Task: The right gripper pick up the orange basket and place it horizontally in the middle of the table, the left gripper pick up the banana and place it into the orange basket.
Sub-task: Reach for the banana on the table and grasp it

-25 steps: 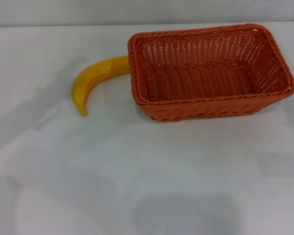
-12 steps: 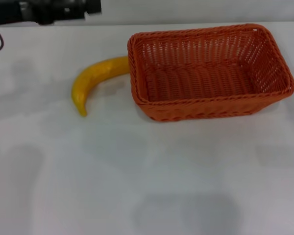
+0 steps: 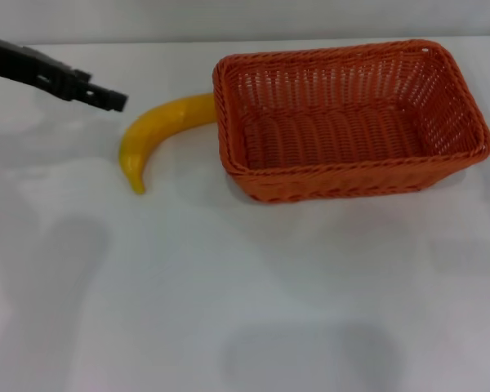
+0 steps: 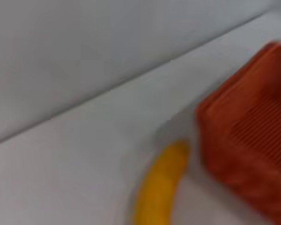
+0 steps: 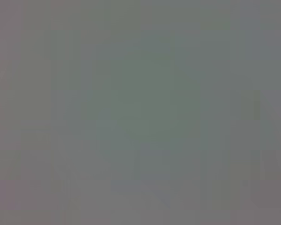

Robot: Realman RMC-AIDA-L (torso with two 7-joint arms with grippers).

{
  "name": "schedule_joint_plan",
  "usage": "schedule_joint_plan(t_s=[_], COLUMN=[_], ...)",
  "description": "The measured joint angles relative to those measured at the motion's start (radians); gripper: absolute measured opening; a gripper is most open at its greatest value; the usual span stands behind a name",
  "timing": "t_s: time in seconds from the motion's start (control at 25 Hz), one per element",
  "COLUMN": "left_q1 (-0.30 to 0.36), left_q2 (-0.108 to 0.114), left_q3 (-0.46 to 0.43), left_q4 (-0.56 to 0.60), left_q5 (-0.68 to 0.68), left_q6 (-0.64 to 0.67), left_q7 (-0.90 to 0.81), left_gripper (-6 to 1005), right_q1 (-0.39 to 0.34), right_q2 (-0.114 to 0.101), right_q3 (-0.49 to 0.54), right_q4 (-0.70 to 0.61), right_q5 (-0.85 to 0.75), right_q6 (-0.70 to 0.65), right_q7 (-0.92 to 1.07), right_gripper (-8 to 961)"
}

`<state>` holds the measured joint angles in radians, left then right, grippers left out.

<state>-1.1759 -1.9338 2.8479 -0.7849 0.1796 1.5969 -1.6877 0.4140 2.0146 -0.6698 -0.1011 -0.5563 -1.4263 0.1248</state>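
The left gripper reaches in from the left, its tip just beside the banana; whether it is released or clenched cannot be told. Beyond the gripper's tip, the banana lies on the table, its far end hidden behind the orange basket. The right wrist view shows only grey.

The basket was bright orange all over, woven wicker with a braided rim and ribbed rows along the bottom. The banana was plain smooth yellow. The table was glossy white, and the left gripper was black.
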Motion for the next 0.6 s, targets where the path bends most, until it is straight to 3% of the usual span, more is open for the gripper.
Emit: schedule_joint_plan(t_s=[0.24, 0.32, 0.6], left_q1=[-0.055, -0.075, -0.089], left_q2=[-0.013, -0.033, -0.078], left_q3=[0.001, 0.001, 0.001], left_q4=[0.005, 0.005, 0.011], left_q5=[0.171, 0.238, 0.25], left_q6=[-0.085, -0.142, -0.281], left_q7=[-0.054, -0.064, -0.053], left_gripper=[879, 879, 880], right_q1=[0.003, 0.008, 0.019], right_q2=[0.001, 0.002, 0.003], right_q3=[-0.003, -0.004, -0.02], right_q4=[0.012, 0.021, 0.038], right_q5=[-0.007, -0.008, -0.01], right_q6=[0.001, 0.001, 0.001], right_q7=[0.012, 0.012, 0.012], right_gripper=[876, 876, 876])
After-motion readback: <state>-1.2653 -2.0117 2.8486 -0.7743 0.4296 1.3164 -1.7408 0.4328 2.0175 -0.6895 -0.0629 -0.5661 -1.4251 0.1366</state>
